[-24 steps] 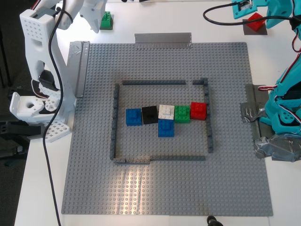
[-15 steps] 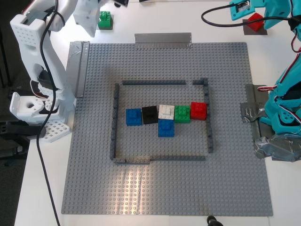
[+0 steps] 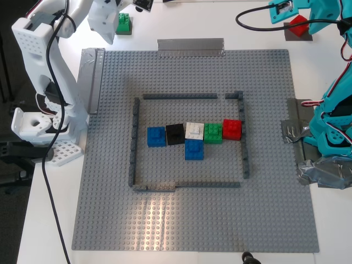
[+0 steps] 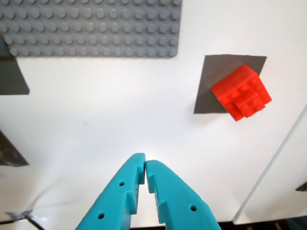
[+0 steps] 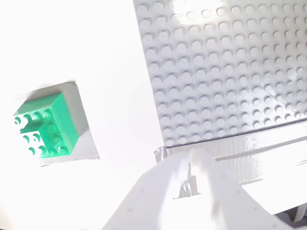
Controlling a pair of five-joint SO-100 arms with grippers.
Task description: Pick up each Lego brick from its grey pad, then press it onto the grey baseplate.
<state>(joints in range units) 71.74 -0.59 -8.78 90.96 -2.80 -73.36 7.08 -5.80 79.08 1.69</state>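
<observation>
Red Lego brick (image 4: 241,91) on its dark grey pad (image 4: 207,84) upper right of the first wrist frame, my first gripper (image 4: 145,168) pinched closed and empty lower centre, green Lego brick (image 5: 43,128) on its pad at the second wrist frame's left, my second gripper (image 5: 188,175) closed beside the grey baseplate (image 5: 225,72).

— Anything cut off?
— Red brick (image 3: 297,25) on its pad (image 3: 300,36), far right in the exterior view: partly covered by a teal arm. Green brick (image 3: 124,22), far left: partly behind a white arm.
— Blurred?
— Second wrist view overexposed; end effector tips washed out.
</observation>
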